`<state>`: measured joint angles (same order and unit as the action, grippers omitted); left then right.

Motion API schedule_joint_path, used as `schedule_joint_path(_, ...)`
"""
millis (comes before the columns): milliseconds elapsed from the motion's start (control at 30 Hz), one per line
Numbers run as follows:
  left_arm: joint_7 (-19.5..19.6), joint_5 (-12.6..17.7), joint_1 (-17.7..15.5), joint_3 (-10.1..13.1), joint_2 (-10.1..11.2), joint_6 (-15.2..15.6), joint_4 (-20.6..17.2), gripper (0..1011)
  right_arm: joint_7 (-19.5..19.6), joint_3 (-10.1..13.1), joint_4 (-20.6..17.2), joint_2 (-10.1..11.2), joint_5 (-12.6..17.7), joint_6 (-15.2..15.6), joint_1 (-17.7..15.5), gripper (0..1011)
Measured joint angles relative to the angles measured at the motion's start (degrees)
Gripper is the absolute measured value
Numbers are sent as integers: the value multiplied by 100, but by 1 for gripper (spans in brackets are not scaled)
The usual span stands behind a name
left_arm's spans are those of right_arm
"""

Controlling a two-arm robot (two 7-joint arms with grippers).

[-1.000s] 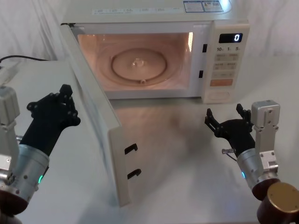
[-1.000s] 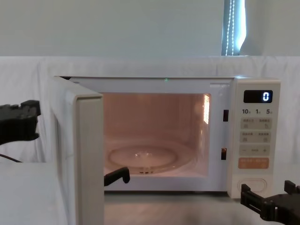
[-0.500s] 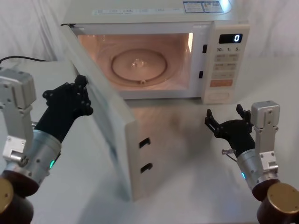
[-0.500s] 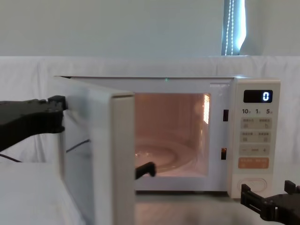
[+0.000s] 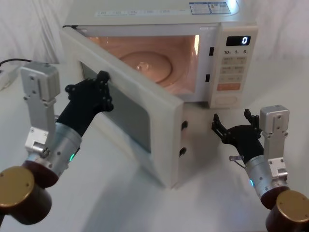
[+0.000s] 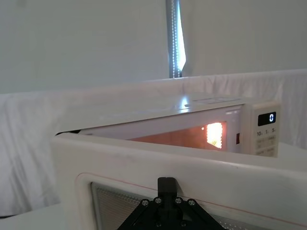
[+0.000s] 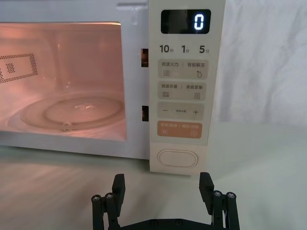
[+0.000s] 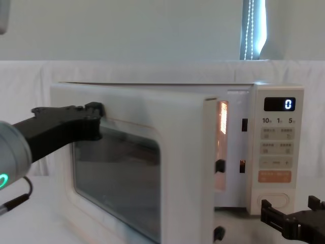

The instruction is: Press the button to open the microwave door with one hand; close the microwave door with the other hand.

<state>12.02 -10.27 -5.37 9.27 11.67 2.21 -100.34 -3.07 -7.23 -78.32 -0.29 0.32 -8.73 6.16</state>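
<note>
Left gripper (image 5: 101, 92) touching microwave door (image 5: 140, 99)

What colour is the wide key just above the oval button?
Orange; the key sits right above the cream button, clearest in the right wrist view.

Place: lab test bench
Evidence: white cloth (image 8: 30, 76) draped behind table (image 5: 120, 203), bare wall (image 8: 127, 30), lone microwave (image 5: 231, 53)

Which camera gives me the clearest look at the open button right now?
The right wrist view: the button faces it squarely, below the orange key, above the open right tool. The head view shows it small and from above, and the chest view catches it low on the panel.
</note>
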Motion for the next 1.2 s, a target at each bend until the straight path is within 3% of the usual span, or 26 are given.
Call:
schedule_joint_path(500,156,-150,-621,369,-206,-4,553,0,0,0,0,0,0,0,0,1002)
schedule_joint_path(867,167,-435,-1139,648,-584,57,1239,0,0,0,0,0,0,0,0,1002)
schedule_joint_path(1200,115,-499,-1570,800,-805,10,1839,0,0,0,0,0,0,0,0,1002)
